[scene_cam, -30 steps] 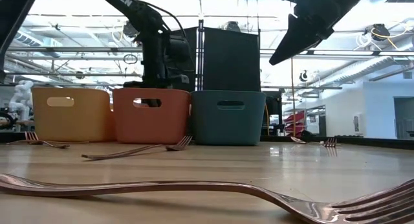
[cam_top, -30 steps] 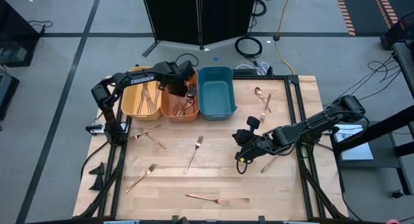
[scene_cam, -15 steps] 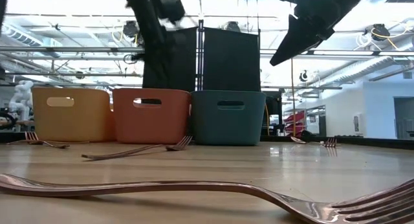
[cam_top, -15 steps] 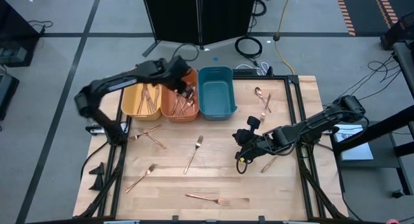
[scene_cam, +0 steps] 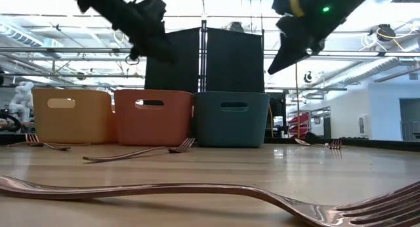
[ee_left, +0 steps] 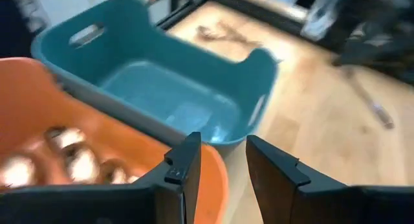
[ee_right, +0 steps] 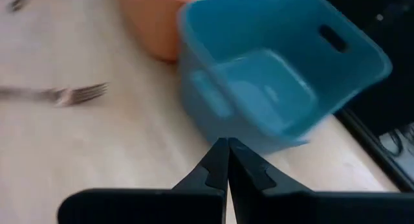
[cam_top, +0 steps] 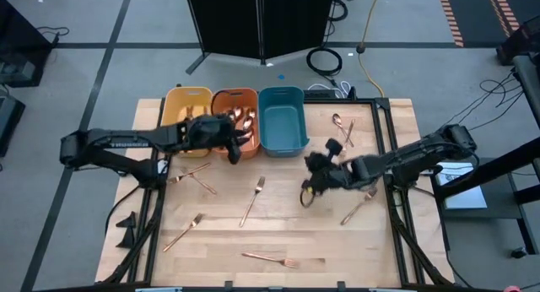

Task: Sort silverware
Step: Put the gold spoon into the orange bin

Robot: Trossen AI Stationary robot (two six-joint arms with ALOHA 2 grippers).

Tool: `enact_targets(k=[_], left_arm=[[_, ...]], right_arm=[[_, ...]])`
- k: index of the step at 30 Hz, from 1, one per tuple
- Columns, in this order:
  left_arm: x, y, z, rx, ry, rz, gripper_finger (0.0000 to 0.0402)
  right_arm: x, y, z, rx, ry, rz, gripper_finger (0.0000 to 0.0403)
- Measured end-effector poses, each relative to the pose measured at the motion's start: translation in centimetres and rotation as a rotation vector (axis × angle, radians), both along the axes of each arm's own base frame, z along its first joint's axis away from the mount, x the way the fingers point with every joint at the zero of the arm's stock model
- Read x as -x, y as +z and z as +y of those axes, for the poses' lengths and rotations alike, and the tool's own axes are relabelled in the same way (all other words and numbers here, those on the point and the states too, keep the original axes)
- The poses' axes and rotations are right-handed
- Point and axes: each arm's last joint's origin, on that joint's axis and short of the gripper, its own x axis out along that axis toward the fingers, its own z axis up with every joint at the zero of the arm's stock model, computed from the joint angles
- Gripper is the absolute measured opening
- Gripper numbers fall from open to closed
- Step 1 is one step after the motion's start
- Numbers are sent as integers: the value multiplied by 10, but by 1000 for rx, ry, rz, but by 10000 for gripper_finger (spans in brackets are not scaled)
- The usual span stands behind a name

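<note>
From above, my left gripper point(cam_top: 234, 148) hovers over the near edge of the orange plastic bin point(cam_top: 221, 101), which sits between the yellow plastic bin point(cam_top: 175, 101) and the teal plastic bin point(cam_top: 281, 119) along the far side of the wooden table point(cam_top: 278, 233). My right gripper point(cam_top: 307, 193) hangs above the bare wood near the middle of the table, in front of the teal bin. The copper-coloured metal silverware is scattered: forks point(cam_top: 252, 200) lie on the boards in front of the bins, one lies near the front edge, a few pieces sit beside the teal bin toward the far right, and more rest inside the orange and yellow bins. From table height, a long copper fork point(scene_cam: 197, 191) stretches across the foreground, the three bins stand in a row behind it, and both my arms hang above them. Through my left wrist camera, my fingers point(ee_left: 182, 175) stand apart with nothing between them, over the orange bin's rim, spoons point(ee_left: 71, 159) visible inside; the teal bin looks empty. Through my right wrist camera, my fingers point(ee_right: 217, 169) are pressed together, gripping nothing, pointing toward the teal bin, a fork point(ee_right: 61, 93) on the wood nearby.
</note>
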Motion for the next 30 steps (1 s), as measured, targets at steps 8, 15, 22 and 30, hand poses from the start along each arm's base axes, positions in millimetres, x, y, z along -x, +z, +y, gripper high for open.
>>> enact_targets(k=[8, 15, 22, 30], left_arm=[[21, -34, -18, -23, -175, -394, 121], [25, -35, -25, -163, -243, -495, 121], [24, -25, -20, -225, -233, -506, 121], [24, -31, -20, -211, -235, -443, 121]], right_arm=[[21, 7, -106, -131, -233, 122, 0], [54, 0, -186, -375, -369, 111, 0], [69, -24, -228, -434, -474, 155, 1], [76, -53, -245, -490, -513, 290, 67]])
